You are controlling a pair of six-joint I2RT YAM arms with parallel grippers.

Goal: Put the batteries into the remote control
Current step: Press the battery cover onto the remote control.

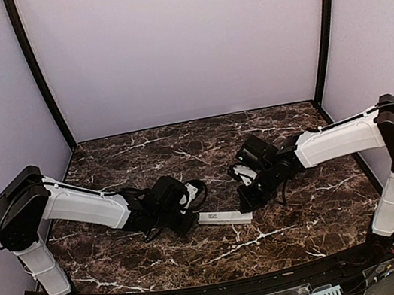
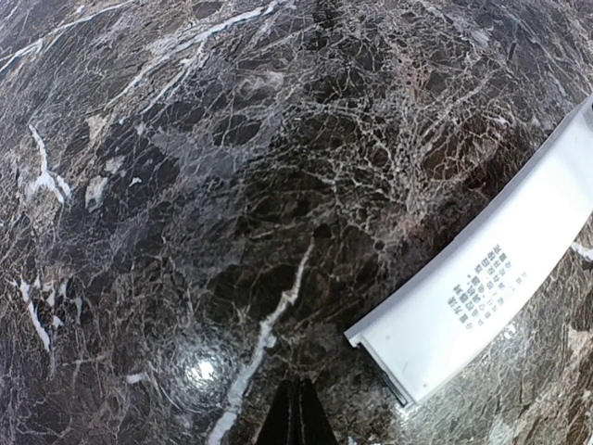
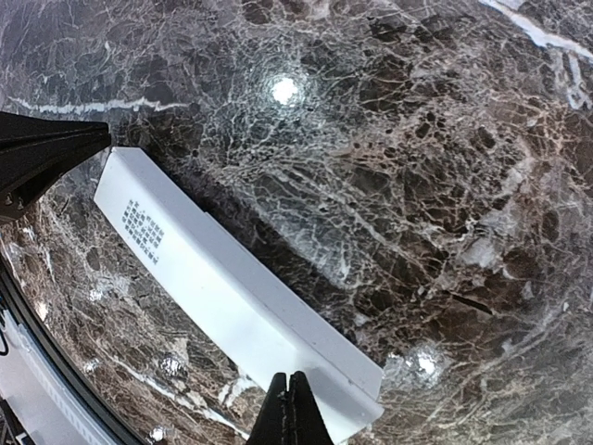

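White remote control lies between left and right jaws, both pressed together, empty; batteries unseen, so opening it probably comes next.

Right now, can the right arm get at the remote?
Probably yes. The right gripper sits shut at one end of the remote control, nothing between them; it would have to open first.

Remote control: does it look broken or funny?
The remote control lies flat on the table, printed side up, with no crack or bend showing. One odd thing: no batteries show in any view.
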